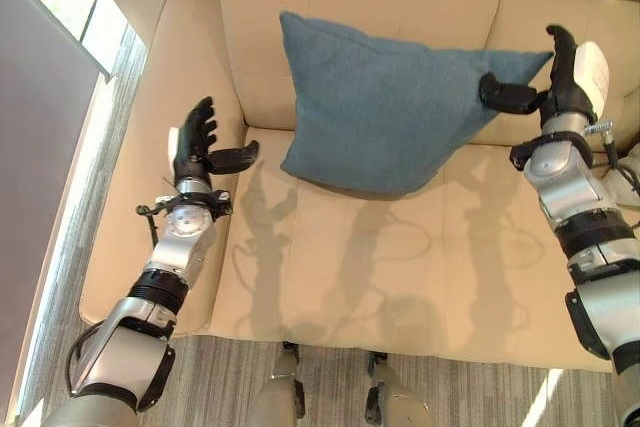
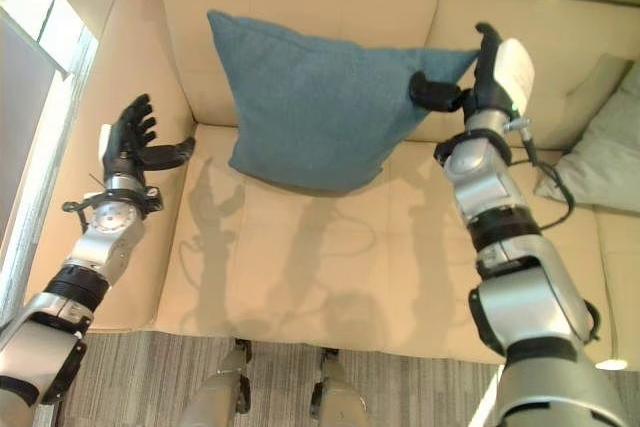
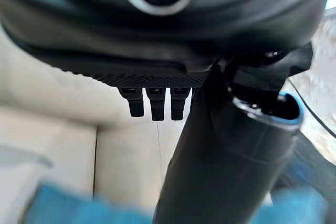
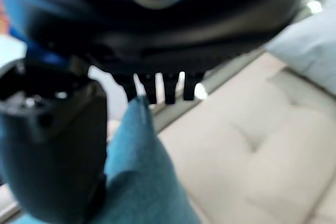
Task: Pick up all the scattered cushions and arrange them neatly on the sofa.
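- Standing against the backrest of the beige sofa point(image 1: 330, 287): one blue cushion point(image 1: 370, 107), tilted, lower edge on the seat, upper part leaning on the back cushions. Judged to be in the placing step, being set upright so it sits neatly.
- Right hand point(image 1: 560, 82): thumb and fingers spread open around the cushion's upper right corner; the right wrist view shows blue fabric between thumb and fingers. The open hand looks to have let go of the corner.
- Left hand point(image 1: 200, 142): fingers straight and spread, thumb out, holding nothing; it hovers over the seat near the armrest, apart from the cushion's left edge, likely ready to square that side.
- Grey cushion point(image 2: 600, 147): lying on the adjoining seat to the right, untouched; probably next to be straightened.
- Grey carpet point(image 1: 450, 397): in front of the sofa.
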Robot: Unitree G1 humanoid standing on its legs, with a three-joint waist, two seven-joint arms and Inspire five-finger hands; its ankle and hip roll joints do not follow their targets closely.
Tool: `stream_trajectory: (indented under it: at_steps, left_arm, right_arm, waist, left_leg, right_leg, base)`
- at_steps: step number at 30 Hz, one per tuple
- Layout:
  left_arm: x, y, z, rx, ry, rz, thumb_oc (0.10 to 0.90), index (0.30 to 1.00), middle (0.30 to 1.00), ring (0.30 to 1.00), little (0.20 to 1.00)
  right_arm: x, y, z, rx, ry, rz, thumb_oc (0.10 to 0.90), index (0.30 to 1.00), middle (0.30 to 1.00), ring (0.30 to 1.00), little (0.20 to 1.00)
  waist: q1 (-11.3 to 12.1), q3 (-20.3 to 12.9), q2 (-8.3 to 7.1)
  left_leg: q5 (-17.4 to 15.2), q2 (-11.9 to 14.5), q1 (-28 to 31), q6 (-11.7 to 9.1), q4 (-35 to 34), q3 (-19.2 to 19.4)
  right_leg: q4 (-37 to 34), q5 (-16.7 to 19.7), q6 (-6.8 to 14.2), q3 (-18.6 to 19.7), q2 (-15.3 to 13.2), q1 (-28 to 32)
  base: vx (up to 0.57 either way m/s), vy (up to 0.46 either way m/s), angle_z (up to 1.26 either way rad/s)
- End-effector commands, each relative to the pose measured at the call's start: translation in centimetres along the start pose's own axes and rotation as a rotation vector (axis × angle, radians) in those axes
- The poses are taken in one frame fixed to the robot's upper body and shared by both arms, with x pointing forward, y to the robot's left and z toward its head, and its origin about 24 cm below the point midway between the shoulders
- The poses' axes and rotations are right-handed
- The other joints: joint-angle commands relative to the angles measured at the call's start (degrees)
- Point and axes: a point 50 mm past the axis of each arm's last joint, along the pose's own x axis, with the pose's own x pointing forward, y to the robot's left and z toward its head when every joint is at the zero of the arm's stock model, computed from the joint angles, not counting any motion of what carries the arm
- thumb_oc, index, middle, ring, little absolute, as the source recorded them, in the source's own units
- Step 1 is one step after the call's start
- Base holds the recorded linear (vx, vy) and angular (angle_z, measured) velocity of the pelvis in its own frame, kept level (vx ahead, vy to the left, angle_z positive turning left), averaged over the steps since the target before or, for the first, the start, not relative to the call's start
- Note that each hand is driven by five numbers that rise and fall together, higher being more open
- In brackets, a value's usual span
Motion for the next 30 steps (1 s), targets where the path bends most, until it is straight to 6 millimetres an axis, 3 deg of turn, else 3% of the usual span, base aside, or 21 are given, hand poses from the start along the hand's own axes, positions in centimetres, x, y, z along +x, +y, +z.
stream_trajectory:
  at_steps: [1, 2, 6, 8, 11, 14, 19, 21, 22, 25, 26, 27, 30]
  left_arm:
    - [0.5, 0.3, 2.8, -0.035, -0.167, -0.042, 0.800, 0.900, 0.900, 0.900, 0.900]
    - [-1.5, 0.3, 1.2, -0.086, -0.119, -0.090, 0.800, 0.900, 0.900, 0.900, 0.900]
    - [-4.6, 0.9, -1.4, -0.114, -0.010, -0.177, 0.800, 0.900, 0.900, 0.900, 0.900]
    - [-7.2, 2.2, -3.6, -0.116, 0.094, -0.220, 0.800, 0.900, 0.900, 0.900, 0.900]
    - [-8.4, 3.0, -4.6, -0.108, 0.146, -0.219, 0.800, 0.900, 0.900, 0.900, 0.900]
    - [-12.0, 6.6, -6.5, -0.070, 0.265, -0.158, 0.800, 0.900, 0.900, 0.900, 0.900]
    - [-14.5, 9.1, -7.8, -0.061, 0.347, -0.048, 0.800, 0.900, 0.900, 0.900, 0.900]
    - [-15.8, 10.1, -8.5, -0.070, 0.382, 0.022, 0.800, 0.900, 0.900, 0.900, 0.900]
    - [-16.8, 10.5, -9.2, -0.084, 0.411, 0.076, 0.800, 0.900, 0.900, 0.900, 0.900]
    - [-18.1, 10.8, -10.3, -0.079, 0.463, 0.126, 0.800, 0.900, 0.900, 0.900, 0.900]
    - [-18.1, 10.8, -10.3, -0.074, 0.465, 0.119, 0.800, 0.900, 0.900, 0.900, 0.900]
    - [-19.2, 10.7, -11.3, -0.087, 0.517, 0.140, 0.800, 0.900, 0.900, 0.900, 0.900]
    - [-20.6, 10.6, -12.8, -0.089, 0.599, 0.169, 0.800, 0.900, 0.900, 0.900, 0.900]
  right_arm:
    - [1.9, -3.2, 4.1, -0.036, -0.141, -0.127, 0.800, 0.900, 0.900, 0.900, 0.900]
    - [2.5, -4.3, 4.7, -0.057, -0.142, -0.162, 0.800, 0.900, 0.900, 0.900, 0.900]
    - [3.2, -6.1, 5.5, -0.085, -0.147, -0.220, 0.800, 0.900, 0.900, 0.900, 0.900]
    - [3.5, -7.7, 4.4, -0.120, -0.124, -0.277, 0.800, 0.900, 0.900, 0.900, 0.900]
    - [3.5, -8.4, 4.0, -0.141, -0.123, -0.296, 0.800, 0.900, 0.900, 0.900, 0.900]
    - [2.9, -10.4, 2.0, -0.147, -0.126, -0.352, 0.800, 0.900, 0.900, 0.900, 0.900]
    - [1.1, -10.9, -1.1, -0.172, -0.134, -0.338, 0.800, 0.900, 0.900, 0.900, 0.900]
    - [-0.6, -10.5, -3.6, -0.198, -0.119, -0.302, 0.800, 0.900, 0.900, 0.900, 0.900]
    - [-2.6, -10.1, -6.2, -0.231, -0.093, -0.263, 0.800, 0.900, 0.900, 0.900, 0.900]
    - [-6.9, -8.7, -11.1, -0.253, 0.006, -0.180, 0.800, 0.900, 0.900, 0.900, 0.900]
    - [-7.2, -8.8, -11.3, -0.255, 0.014, -0.181, 0.800, 0.900, 0.900, 0.900, 0.900]
    - [-10.0, -7.8, -14.8, -0.284, 0.126, -0.102, 0.800, 0.900, 0.900, 0.900, 0.900]
    - [-13.9, -5.6, -17.8, -0.227, 0.254, 0.008, 0.800, 0.900, 0.900, 0.900, 0.900]
  waist:
    - [1.63, -5.29, -2.79]
    - [2.51, -5.24, -2.88]
    - [3.31, -5.63, -3.01]
    - [4.03, -5.84, -2.80]
    - [4.10, -6.19, -2.80]
    - [4.71, -6.43, -2.63]
    - [4.80, -6.33, -2.94]
    - [4.59, -6.25, -3.05]
    - [4.02, -6.22, -2.85]
    - [3.49, -6.55, -2.93]
    - [3.86, -6.59, -3.12]
    - [3.32, -6.67, -3.04]
    - [2.88, -7.31, -3.19]
  left_leg:
    - [-6.80, -1.14, 3.38, -2.05, 0.13, 0.95]
    - [-7.07, -0.95, 3.98, -2.14, 0.13, 0.97]
    - [-6.95, -0.92, 4.32, -2.10, 0.13, 0.94]
    - [-7.31, -0.74, 5.23, -2.12, 0.13, 0.79]
    - [-7.18, -0.83, 5.30, -2.06, 0.13, 0.65]
    - [-7.53, -0.69, 6.77, -1.87, 0.13, 0.27]
    - [-7.84, -0.52, 8.33, -1.77, 0.13, -0.02]
    - [-8.12, -0.49, 9.34, -1.67, 0.13, -0.30]
    - [-8.39, -0.50, 10.17, -1.53, 0.13, -0.35]
    - [-9.00, -0.56, 11.57, -1.32, 0.13, -0.43]
    - [-9.03, -0.57, 11.70, -1.32, 0.13, -0.47]
    - [-9.38, -0.56, 12.63, -1.21, 0.13, -0.36]
    - [-9.84, -0.50, 13.77, -0.99, 0.13, -0.14]
  right_leg:
    - [0.34, -5.29, 3.93, 1.27, 0.67, -1.21]
    - [0.34, -5.66, 3.80, 1.24, 0.81, -0.58]
    - [0.34, -5.82, 3.78, 0.91, 0.77, 0.06]
    - [0.34, -6.41, 3.88, 0.55, 0.78, 1.30]
    - [0.34, -6.33, 3.88, 0.36, 0.71, 1.47]
    - [0.34, -6.89, 4.03, -0.35, 0.61, 3.32]
    - [0.34, -7.32, 4.13, -0.99, 0.54, 5.22]
    - [0.34, -7.55, 4.21, -1.16, 0.55, 6.27]
    - [0.34, -7.78, 4.20, -1.22, 0.57, 7.13]
    - [0.34, -8.15, 4.30, -1.40, 0.50, 8.48]
    - [0.34, -8.19, 4.31, -1.44, 0.50, 8.62]
    - [0.34, -8.40, 4.35, -1.55, 0.52, 9.54]
    - [0.34, -8.70, 4.18, -1.54, 0.60, 10.69]
  base:
    - [0.06, -0.006, 0.04]
    - [0.05, -0.003, 0.01]
    - [0.05, 0.008, -0.02]
    - [0.08, 0.018, 0.11]
    - [0.04, 0.011, 0.15]
    - [0.06, 0.008, 0.17]
    - [0.03, -0.011, 0.15]
    - [0.03, -0.019, 0.01]
    - [0.04, -0.019, -0.01]
    - [0.02, -0.012, 0.02]
    - [0.00, -0.018, -0.04]
    - [0.00, -0.018, -0.09]
    - [0.00, -0.009, -0.02]
